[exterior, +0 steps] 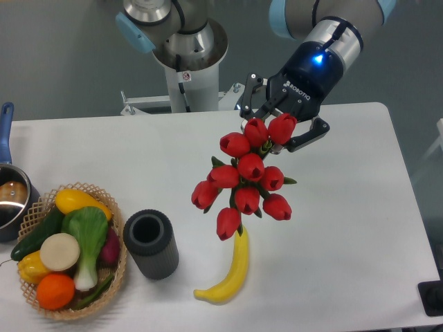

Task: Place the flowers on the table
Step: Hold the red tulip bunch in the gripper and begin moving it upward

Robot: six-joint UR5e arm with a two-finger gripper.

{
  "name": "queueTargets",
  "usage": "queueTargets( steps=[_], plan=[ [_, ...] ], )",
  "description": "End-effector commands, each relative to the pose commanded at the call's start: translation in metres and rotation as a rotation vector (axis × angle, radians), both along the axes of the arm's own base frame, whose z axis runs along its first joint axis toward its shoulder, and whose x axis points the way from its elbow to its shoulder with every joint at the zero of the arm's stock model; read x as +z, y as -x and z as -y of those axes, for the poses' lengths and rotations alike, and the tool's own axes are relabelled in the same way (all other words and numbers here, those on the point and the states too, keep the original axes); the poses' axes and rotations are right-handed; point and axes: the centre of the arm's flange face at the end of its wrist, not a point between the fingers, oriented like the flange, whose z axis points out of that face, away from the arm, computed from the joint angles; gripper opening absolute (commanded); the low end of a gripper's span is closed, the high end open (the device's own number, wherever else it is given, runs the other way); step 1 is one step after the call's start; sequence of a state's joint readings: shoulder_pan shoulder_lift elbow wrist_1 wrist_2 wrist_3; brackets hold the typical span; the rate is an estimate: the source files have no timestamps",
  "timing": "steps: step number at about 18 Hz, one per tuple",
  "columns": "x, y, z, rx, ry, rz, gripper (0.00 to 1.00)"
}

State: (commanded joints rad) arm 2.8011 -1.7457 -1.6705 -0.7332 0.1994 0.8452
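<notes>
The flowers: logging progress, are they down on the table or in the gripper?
In the gripper: the flowers hang from its fingers above the table.

Arm [325, 17]: silver-grey metal joints, pale blue end caps. Base column [187, 62] white, small round red-rimmed sticker on front. Wrist section silver, then black housing with glowing blue light. Pincer [277, 131] black, white "ROBOTIQ" lettering, linked black fingers.
</notes>
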Motion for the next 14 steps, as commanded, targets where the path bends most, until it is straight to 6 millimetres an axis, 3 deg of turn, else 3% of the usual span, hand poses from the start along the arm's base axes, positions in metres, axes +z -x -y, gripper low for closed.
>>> queueTargets(
  steps=[14],
  plan=[
    [-0.0036,-0.0040,-0.0022,0.010,0.029,-0.018,0.39]
  ],
)
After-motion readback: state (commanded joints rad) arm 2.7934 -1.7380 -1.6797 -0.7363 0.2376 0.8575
